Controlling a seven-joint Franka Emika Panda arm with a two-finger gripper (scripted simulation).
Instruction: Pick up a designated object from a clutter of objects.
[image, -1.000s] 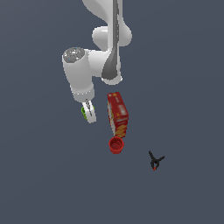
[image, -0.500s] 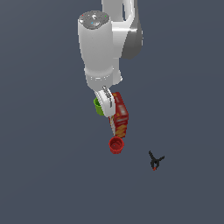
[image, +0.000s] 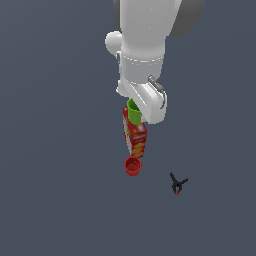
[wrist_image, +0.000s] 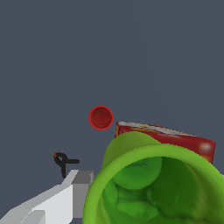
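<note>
The small bright green cup (image: 133, 111) hangs under the white hand, held above the far end of the long red and yellow box (image: 135, 138). My gripper (image: 138, 115) is shut on the cup's rim. In the wrist view the green cup (wrist_image: 153, 183) fills the near corner, open side toward the camera, with one grey finger (wrist_image: 76, 192) against its outside wall. The other finger is hidden. The small red cup (image: 133, 165) stands on the floor at the box's near end, and it also shows in the wrist view (wrist_image: 101, 117).
A small black clamp with red tips (image: 177, 184) lies on the grey floor toward the exterior view's right of the red cup; it also shows in the wrist view (wrist_image: 64, 161). The box (wrist_image: 175, 138) stands on its long narrow side below the held cup.
The arm has swung toward the exterior view's right, carrying the green cup from beside the box to above it. Box, red cup and clamp have not moved.
</note>
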